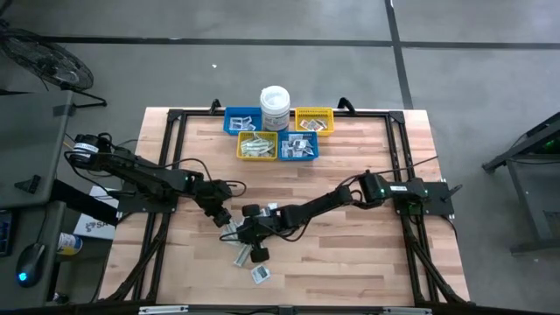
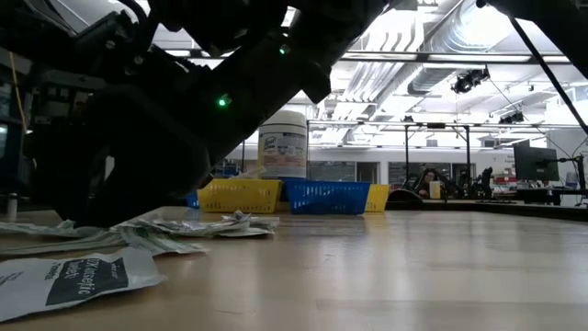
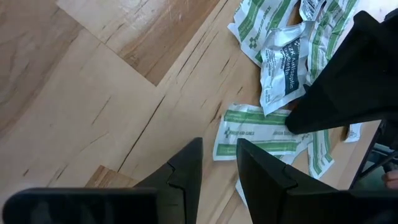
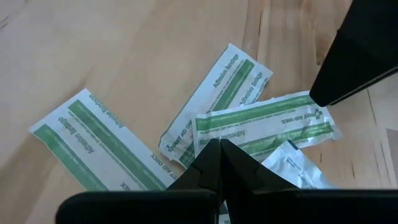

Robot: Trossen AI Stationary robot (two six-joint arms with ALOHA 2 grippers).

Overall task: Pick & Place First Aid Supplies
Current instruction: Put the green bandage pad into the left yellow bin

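The first aid supplies lie in a loose heap (image 1: 238,254) near the table's front left. They are green-and-white strips (image 4: 261,123) and white squares with dark print (image 3: 283,65). One white packet (image 1: 261,274) lies flat and apart, nearer the front edge. My right gripper (image 4: 219,149) is shut, its tips at the edge of one strip in the heap. My left gripper (image 3: 219,163) stands open just left of the heap, pointing down at a slant, with nothing between its fingers. My right gripper comes at the heap slanting down from the table's right side. Its shut fingertips (image 4: 211,155) stand at the long edge of a green-and-white strip (image 4: 249,140), near one end. Whether they press on it or stand just above it I cannot tell.
At the table's far edge stand two blue bins (image 1: 242,121) (image 1: 297,145) and two yellow bins (image 1: 313,120) (image 1: 257,145) with packets in them, and a white lidded tub (image 1: 275,105). A black frame (image 1: 175,166) runs round the table. Bare wood (image 1: 350,254) lies to the right of the heap.
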